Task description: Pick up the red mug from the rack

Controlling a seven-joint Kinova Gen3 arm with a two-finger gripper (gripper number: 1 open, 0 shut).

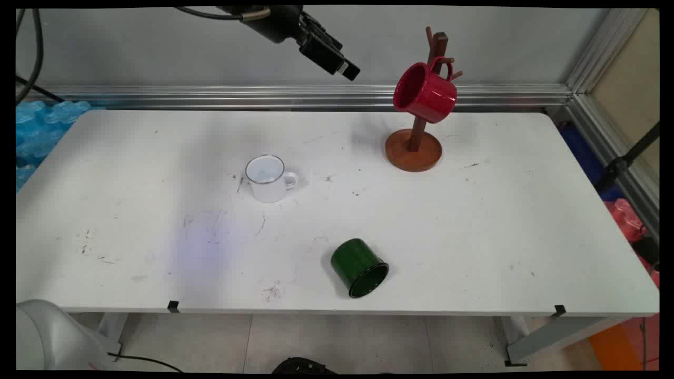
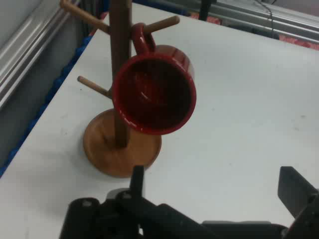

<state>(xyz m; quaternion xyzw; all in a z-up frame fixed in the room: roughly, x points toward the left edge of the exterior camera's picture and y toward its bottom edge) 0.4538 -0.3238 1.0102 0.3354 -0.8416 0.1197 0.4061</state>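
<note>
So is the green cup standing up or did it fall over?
Fallen over. The green cup lies on its side on the table, its dark open mouth facing the near edge.

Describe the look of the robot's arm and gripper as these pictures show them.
The gripper is black and blocky, with flat, squared-off fingers rising from a black jointed linkage. A brass-coloured fitting sits behind it, and black cables hang at the upper left. A smooth, rounded white arm link shows at the lower left corner.

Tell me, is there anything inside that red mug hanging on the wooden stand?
The red mug on the wooden stand looks empty: only its glossy red inside shows.
</note>
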